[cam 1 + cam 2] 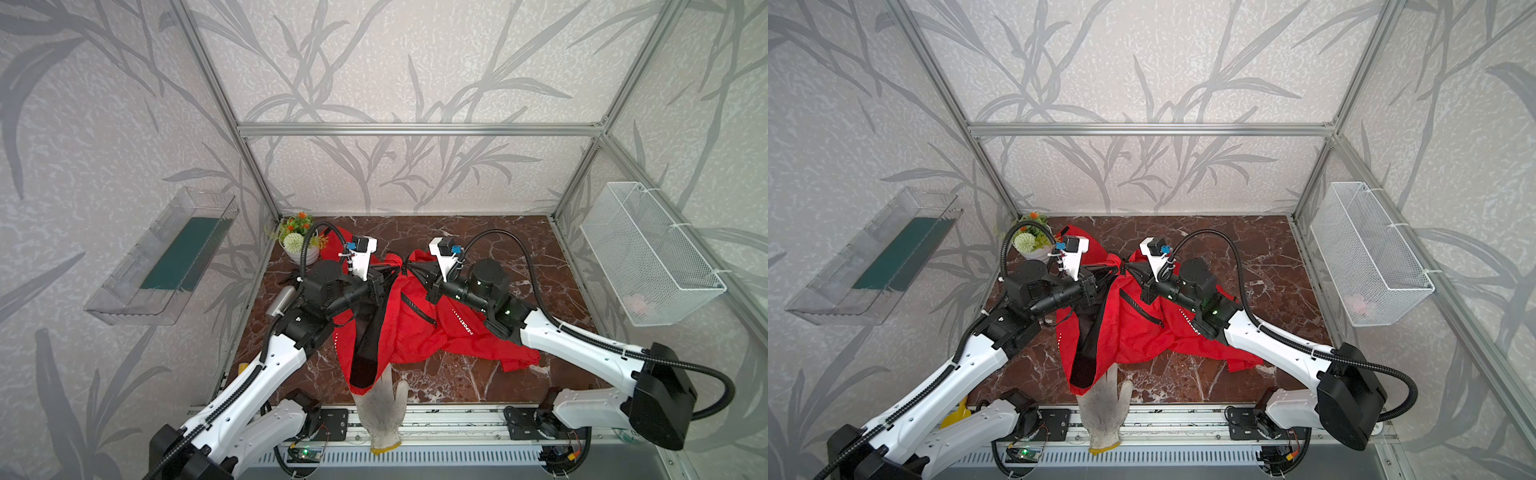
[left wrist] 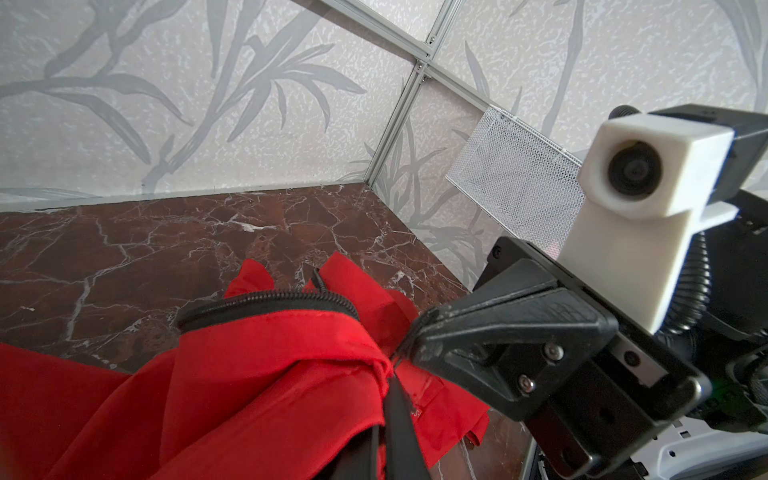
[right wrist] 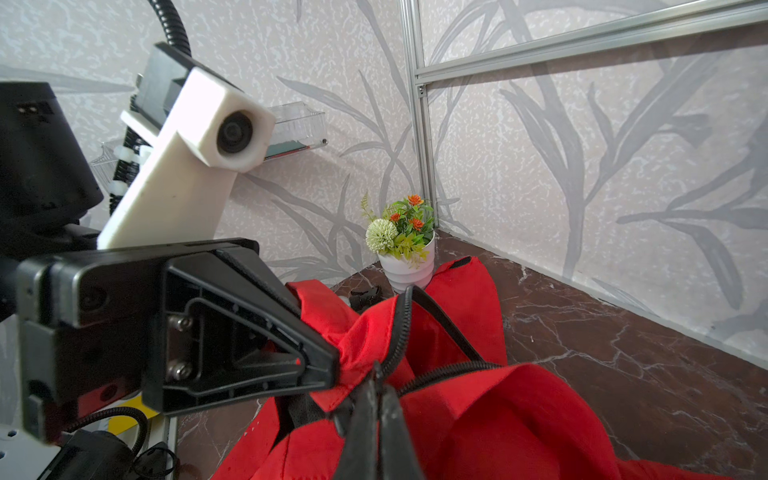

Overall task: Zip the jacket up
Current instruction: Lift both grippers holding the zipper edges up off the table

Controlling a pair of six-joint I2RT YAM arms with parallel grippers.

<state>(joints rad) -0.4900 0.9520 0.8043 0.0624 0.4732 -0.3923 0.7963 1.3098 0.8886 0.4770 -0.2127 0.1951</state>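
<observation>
Across the table's [image 1: 519, 249] middle, the left gripper [image 1: 390, 274] and right gripper [image 1: 410, 266] both pinch the jacket [image 1: 419, 332] at its zipper [image 3: 399, 332]. The fabric looks thin, limp and probably slippery, best held beside the teeth.

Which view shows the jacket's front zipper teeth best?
Right wrist view: the zipper teeth are close and sharp. The left wrist view shows one curved stretch; both top views are too far for teeth.
</observation>
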